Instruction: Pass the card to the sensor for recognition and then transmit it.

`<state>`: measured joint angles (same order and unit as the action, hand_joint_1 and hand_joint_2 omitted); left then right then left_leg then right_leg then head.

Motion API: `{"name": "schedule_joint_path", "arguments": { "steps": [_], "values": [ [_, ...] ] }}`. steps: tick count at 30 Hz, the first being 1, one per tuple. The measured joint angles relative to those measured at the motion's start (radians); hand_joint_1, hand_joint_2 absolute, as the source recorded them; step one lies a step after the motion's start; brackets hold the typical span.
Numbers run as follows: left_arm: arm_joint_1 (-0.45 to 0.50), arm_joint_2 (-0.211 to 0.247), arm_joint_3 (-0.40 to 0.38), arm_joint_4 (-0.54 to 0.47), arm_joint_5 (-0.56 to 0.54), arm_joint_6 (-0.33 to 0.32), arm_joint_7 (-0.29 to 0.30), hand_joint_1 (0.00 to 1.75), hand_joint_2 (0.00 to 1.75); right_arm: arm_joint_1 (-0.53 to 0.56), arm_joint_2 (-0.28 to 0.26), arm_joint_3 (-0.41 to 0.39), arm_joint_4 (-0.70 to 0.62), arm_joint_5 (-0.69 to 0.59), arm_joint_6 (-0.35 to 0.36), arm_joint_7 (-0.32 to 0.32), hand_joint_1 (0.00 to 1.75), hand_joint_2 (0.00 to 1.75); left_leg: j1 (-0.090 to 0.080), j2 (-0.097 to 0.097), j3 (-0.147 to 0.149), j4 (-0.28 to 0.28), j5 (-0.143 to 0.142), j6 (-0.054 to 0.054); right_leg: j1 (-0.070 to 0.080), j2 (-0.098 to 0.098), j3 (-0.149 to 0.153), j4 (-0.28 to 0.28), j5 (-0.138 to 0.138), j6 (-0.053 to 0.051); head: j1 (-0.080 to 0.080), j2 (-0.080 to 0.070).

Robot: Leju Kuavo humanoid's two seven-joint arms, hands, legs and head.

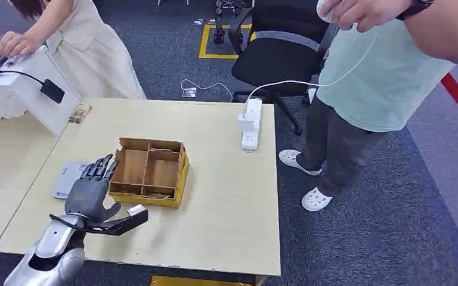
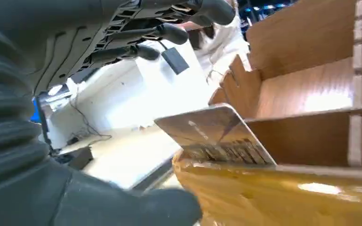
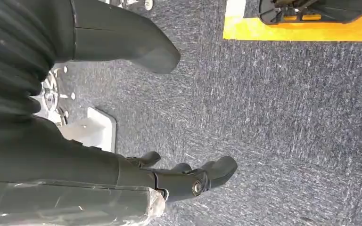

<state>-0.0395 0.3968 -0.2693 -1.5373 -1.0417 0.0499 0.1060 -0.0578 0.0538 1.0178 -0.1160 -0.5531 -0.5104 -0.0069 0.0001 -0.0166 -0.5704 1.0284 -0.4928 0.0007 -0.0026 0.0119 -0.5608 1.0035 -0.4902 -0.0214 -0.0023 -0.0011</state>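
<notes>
A brown cardboard box (image 1: 182, 173) with dividers sits mid-table, its outer wall yellow (image 2: 311, 193). A card (image 2: 212, 134) stands tilted in the compartment nearest me, its top edge rising above the rim; in the head view the card (image 1: 157, 195) is a thin strip. My left hand (image 1: 92, 192) hovers just left of the box with fingers stretched forward and thumb out toward it, holding nothing. Left of that hand lies the flat grey sensor pad (image 1: 63, 179), partly covered by the fingers. My right hand (image 3: 188, 179) hangs over the carpet, fingers loosely spread and empty.
A white power strip (image 1: 249, 124) lies at the table's far right. One person (image 1: 381, 77) stands close at the right, another (image 1: 89, 53) at a white stand (image 1: 30, 89) back left. A black chair (image 1: 280, 47) is behind the table. A small packet (image 1: 80, 113) lies far left.
</notes>
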Motion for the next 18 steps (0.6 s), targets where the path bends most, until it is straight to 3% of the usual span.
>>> {"name": "schedule_joint_path", "arguments": {
  "steps": [3, 4, 15, 18],
  "values": [
    [0.001, 0.018, -0.003, 0.000, 0.029, -0.017, -0.014, 1.62, 1.75, 0.000, 0.000, 0.003, 0.000, 0.000, 0.000, 0.000, 0.00, 1.75, 0.000, 0.000, 0.000, 0.000, 0.000, 0.000, 0.000, 0.000, 0.000, 0.000, 0.000, 0.000, 0.000, 0.000],
    [0.001, 0.023, -0.003, 0.000, 0.033, -0.019, -0.017, 1.75, 1.75, 0.000, 0.000, 0.004, 0.000, 0.000, 0.000, 0.000, 0.00, 1.75, 0.000, 0.000, 0.000, 0.000, 0.000, 0.000, 0.000, 0.000, 0.000, 0.000, 0.000, 0.000, 0.000, 0.000],
    [0.003, 0.048, -0.005, 0.000, 0.049, -0.026, -0.026, 1.69, 1.75, 0.000, 0.000, 0.011, 0.000, 0.002, 0.000, 0.000, 0.00, 1.75, 0.000, 0.000, 0.000, 0.000, 0.000, 0.000, 0.000, 0.000, 0.000, 0.000, 0.000, 0.000, 0.000, 0.000],
    [0.003, 0.051, -0.005, 0.000, 0.052, -0.026, -0.026, 1.75, 1.75, 0.000, 0.000, 0.014, 0.000, 0.002, 0.000, 0.000, 0.00, 1.75, 0.000, 0.000, 0.000, 0.000, 0.000, 0.000, 0.000, 0.000, 0.000, 0.000, 0.000, 0.000, 0.000, 0.000]
  ]
}}
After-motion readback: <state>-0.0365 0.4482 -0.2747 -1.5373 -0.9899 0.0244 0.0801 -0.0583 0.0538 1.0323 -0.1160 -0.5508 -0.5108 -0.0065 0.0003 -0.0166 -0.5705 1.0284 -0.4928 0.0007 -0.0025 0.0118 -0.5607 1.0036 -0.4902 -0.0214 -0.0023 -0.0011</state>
